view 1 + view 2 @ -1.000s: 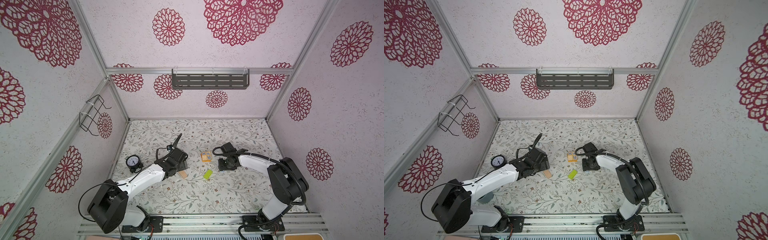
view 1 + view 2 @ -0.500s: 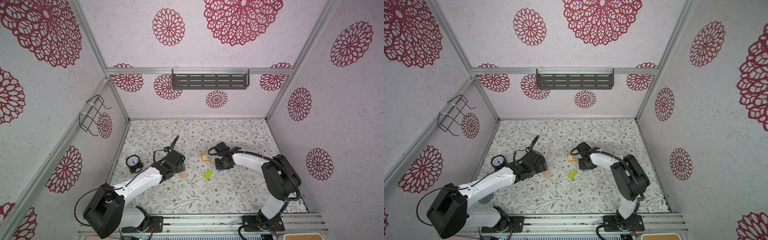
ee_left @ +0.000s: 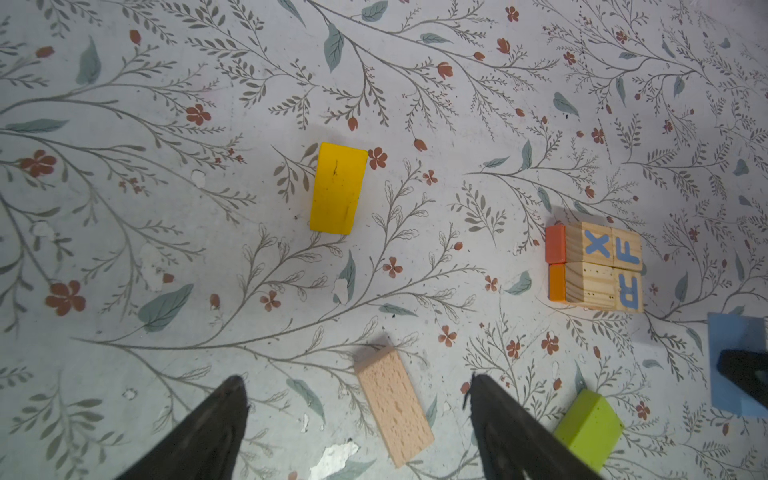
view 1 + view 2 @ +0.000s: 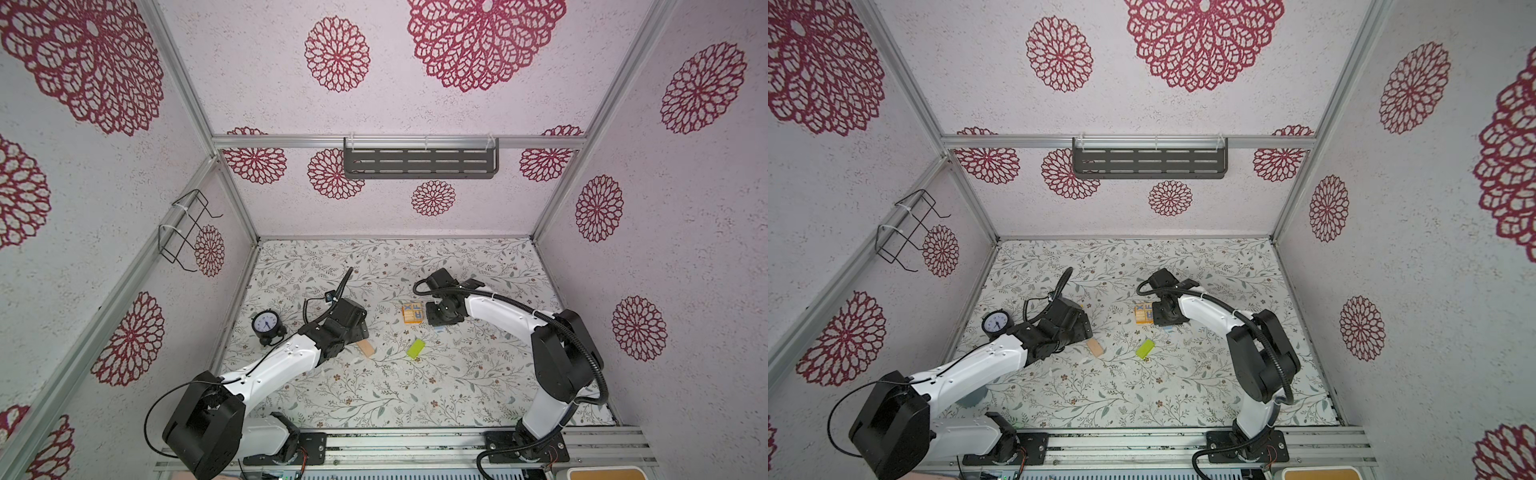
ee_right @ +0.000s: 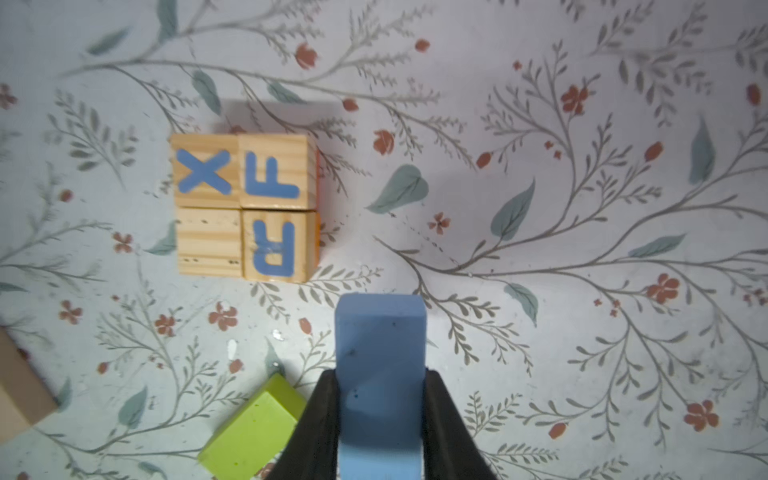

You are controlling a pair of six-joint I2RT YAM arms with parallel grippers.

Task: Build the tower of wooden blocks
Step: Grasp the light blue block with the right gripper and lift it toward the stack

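The tower (image 5: 245, 208) stood near the middle of the surface (image 3: 166, 166) as only a low start: four natural-wood cubes (image 3: 602, 268) packed in a square, three showing blue letters X, F and R. They sat on orange blocks (image 3: 556, 266) whose edges showed at one side. Just beside the tower was the right gripper (image 5: 380, 374). Its jaws had drawn in over the last second and were now pinched on the two long sides of a light blue block (image 5: 380, 328). In both top views the arm had also drifted closer to the stack. Whether that block was already off the surface or still resting on it was hard to tell from the wrist view. The fresh grip probably meant the blue piece was the next layer, bound for the top of the lettered cubes. A lime green block (image 5: 253, 432) lay loose near the blue one. Farther out, the left gripper (image 3: 355, 379) hovered with jaws spread wide and empty over a tan block (image 3: 395, 405). A yellow block (image 3: 337, 189) lay flat beyond it, well apart from the tower.
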